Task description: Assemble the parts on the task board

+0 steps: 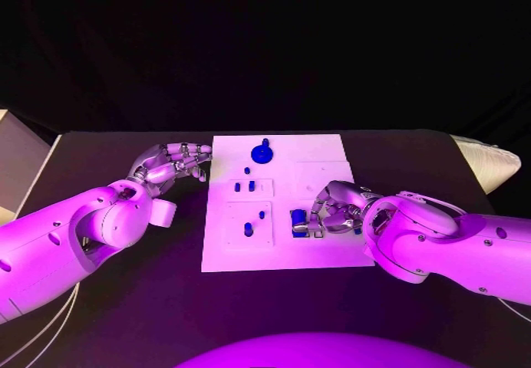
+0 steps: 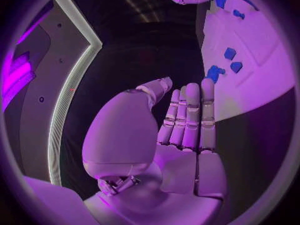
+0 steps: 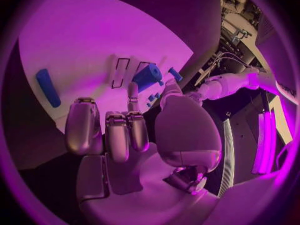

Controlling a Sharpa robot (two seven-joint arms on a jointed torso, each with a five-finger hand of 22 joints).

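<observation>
The white task board (image 1: pixel 282 249) lies in the middle of the table. A round blue part (image 1: pixel 262 152) sits at its far end, and several small blue parts (image 1: pixel 248 228) stand in its slots nearer me. My right hand (image 1: pixel 338 208) rests over the board's right side near a blue cylindrical part (image 1: pixel 298 221) that lies on the board, not held; the right wrist view shows that part (image 3: pixel 147 76) at the fingertips. A long blue part (image 3: pixel 47 87) lies apart on the board. My left hand (image 1: pixel 172 163) hovers at the board's left edge, fingers straight and holding nothing (image 2: pixel 184 135).
A pale cushion-like object (image 1: pixel 489 161) sits at the table's right back corner. A pale box (image 1: pixel 17 157) stands past the left edge. Bare black table (image 1: pixel 133 307) lies in front of the board.
</observation>
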